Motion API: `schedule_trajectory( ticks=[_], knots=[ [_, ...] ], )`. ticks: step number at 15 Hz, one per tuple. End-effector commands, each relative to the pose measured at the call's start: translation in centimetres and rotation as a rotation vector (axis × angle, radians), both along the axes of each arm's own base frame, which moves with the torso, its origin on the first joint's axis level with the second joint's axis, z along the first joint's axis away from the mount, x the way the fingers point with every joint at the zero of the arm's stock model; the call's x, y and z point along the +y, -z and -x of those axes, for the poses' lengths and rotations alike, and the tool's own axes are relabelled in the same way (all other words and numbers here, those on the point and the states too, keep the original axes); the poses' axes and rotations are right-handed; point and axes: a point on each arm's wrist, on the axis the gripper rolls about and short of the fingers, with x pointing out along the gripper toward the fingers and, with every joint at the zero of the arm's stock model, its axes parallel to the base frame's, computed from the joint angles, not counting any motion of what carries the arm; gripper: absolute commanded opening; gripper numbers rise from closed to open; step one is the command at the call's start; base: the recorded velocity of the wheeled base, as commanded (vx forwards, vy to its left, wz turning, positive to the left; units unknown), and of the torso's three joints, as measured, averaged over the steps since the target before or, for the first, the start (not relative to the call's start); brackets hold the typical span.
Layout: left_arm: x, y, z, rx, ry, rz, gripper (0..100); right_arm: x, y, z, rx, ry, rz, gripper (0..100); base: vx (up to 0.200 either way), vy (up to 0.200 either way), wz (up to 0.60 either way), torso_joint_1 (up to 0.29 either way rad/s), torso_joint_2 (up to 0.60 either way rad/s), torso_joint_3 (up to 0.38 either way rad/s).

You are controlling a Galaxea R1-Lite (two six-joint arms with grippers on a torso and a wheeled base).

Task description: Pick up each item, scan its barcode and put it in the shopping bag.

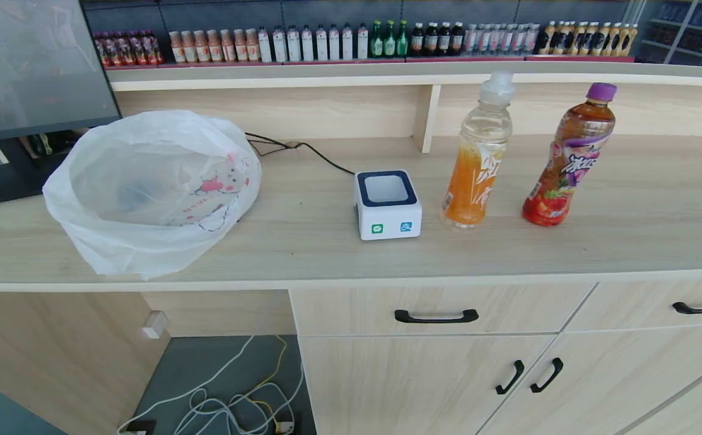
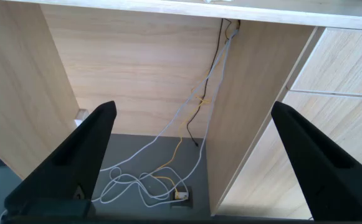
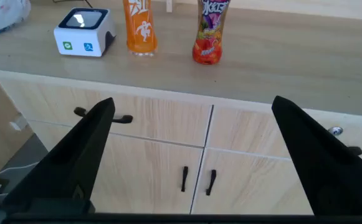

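So this looks like the very start, nothing is done as far as I can tell. Both items are standing upright on the counter [image 1: 327, 254]: the orange bottle [image 1: 475, 157] just right of the scanner [image 1: 387, 205], and the red bottle [image 1: 568, 163] a bit further right, near each other but not touching. Neither one is picked up, scanned or bagged, so the whole job is left for both. The bag [image 1: 145, 187] sits open on the left side of the counter, well apart from the bottles, with the scanner between them. Its mouth is spread wide and I can't make out any item inside. The pink and red marks look like print on the plastic, but it's see-through and crinkly, so I'm not totally sure. The left gripper [image 2: 193, 107] is down below counter level, facing the open gap with the cables [image 2: 168, 155], fingers spread wide and holding nothing. The right gripper [image 3: 193, 99] is higher, in front of the drawers [image 3: 156, 124], fingers wide and empty too, with the bottles past it on the counter.
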Motion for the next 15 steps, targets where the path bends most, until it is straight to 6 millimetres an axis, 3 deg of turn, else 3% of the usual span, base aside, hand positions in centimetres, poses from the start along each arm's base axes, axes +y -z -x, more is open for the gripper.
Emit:
schedule_trajectory(
  ticks=[1, 6, 10, 15],
  knots=[
    [0.0, 0.0, 0.0, 0.0, 0.0, 0.0, 100, 0.9, -0.3, -4.2, 0.052, -0.124, 0.029, 100, 0.0, 0.0, 0.0, 0.0, 0.0, 0.0],
    [0.0, 0.0, 0.0, 0.0, 0.0, 0.0, 100, 2.7, 0.1, -9.9, -0.016, -0.202, 0.062, 100, 0.0, 0.0, 0.0, 0.0, 0.0, 0.0],
    [0.0, 0.0, 0.0, 0.0, 0.0, 0.0, 100, 3.4, 1.3, -11.6, -0.067, -0.212, 0.054, 100, 0.0, 0.0, 0.0, 0.0, 0.0, 0.0],
    [0.0, 0.0, 0.0, 0.0, 0.0, 0.0, 100, 5.0, 1.0, -14.5, -0.199, -0.225, 0.013, 100, 0.0, 0.0, 0.0, 0.0, 0.0, 0.0]
  ],
)
